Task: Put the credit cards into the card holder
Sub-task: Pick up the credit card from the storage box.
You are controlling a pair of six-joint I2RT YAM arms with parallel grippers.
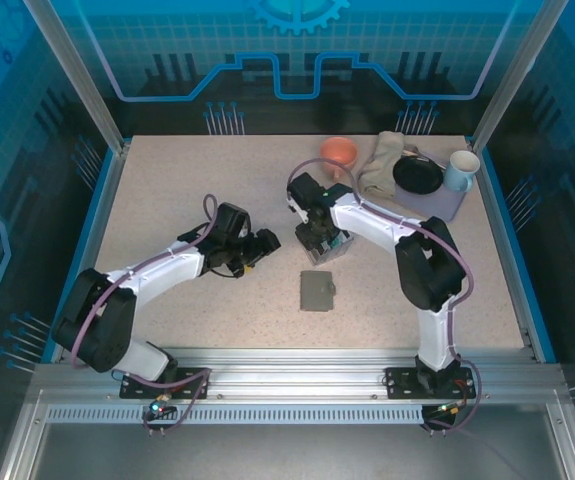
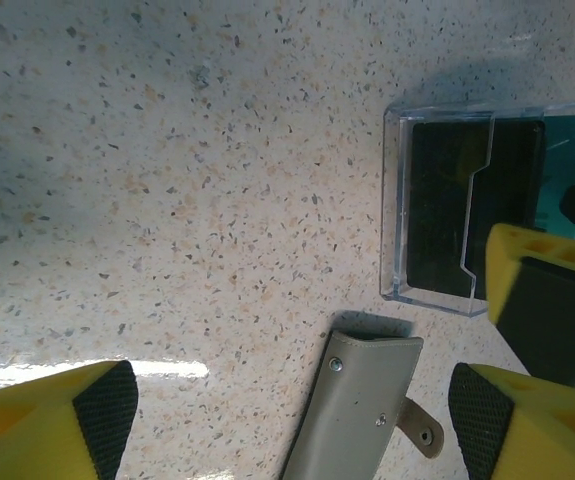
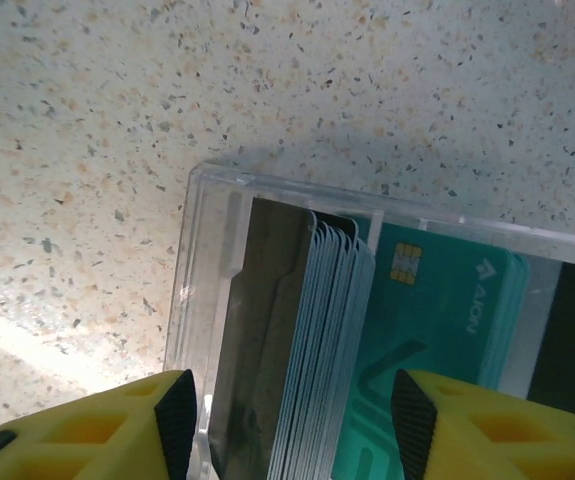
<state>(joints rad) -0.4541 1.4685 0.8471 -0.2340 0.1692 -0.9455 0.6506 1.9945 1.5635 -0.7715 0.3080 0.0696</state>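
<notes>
The credit cards (image 3: 327,340) stand on edge as a whitish stack inside a clear plastic box (image 3: 207,200). A teal-green card (image 3: 437,320) with a chip lies flat beside the stack, and a dark one lies further right. My right gripper (image 3: 294,415) is open, its pads on either side of the stack with a gap to each. The card holder (image 1: 317,290), a flat grey-green leather pouch with a snap tab, lies on the table nearer the front. My left gripper (image 2: 292,430) hangs open to the left of the card holder (image 2: 367,410), with the clear box (image 2: 437,290) beyond it.
At the back right, on a lavender mat (image 1: 447,205), are a beige cloth (image 1: 382,165), a black bowl (image 1: 417,175) and a pale blue mug (image 1: 460,170). An orange cup (image 1: 339,152) sits beside them. Both grippers (image 1: 262,245) (image 1: 319,240) are close together mid-table.
</notes>
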